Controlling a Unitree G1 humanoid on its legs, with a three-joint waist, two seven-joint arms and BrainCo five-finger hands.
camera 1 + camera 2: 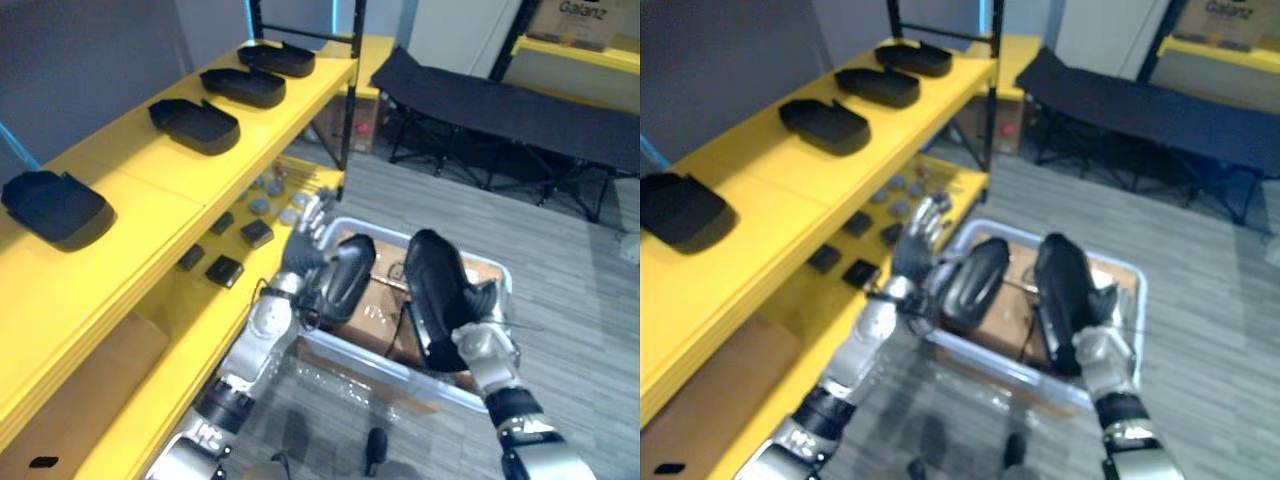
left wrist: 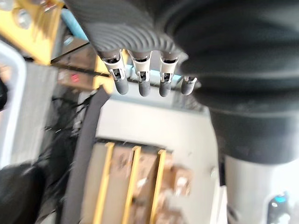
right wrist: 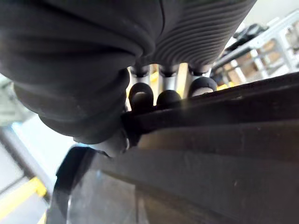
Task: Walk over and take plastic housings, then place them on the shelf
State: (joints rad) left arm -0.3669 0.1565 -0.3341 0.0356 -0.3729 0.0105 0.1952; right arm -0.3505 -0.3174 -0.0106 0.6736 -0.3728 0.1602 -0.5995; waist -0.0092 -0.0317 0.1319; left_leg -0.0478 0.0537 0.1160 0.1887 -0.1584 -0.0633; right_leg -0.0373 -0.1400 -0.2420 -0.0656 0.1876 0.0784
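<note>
Black oval plastic housing [image 1: 435,285] upright, rim clamped by curled fingers of right hand [image 1: 474,312] (own wrist view); left hand [image 1: 305,242] raised, fingers straight.

Black plastic, smooth with a faint sheen, forms the housing [image 1: 435,290] gripped by the right hand [image 3: 166,98], a second housing [image 1: 345,278] and the shelf housings [image 1: 205,125]. The shelf [image 1: 150,190] boards are smooth and yellow-painted, on black metal posts [image 1: 350,90]. The bin [image 1: 360,358] is translucent plastic holding matt brown cardboard [image 1: 375,320]. The left hand [image 1: 303,240] shows silvery metal fingers; the cot [image 1: 520,105], dark matt cloth.
</note>
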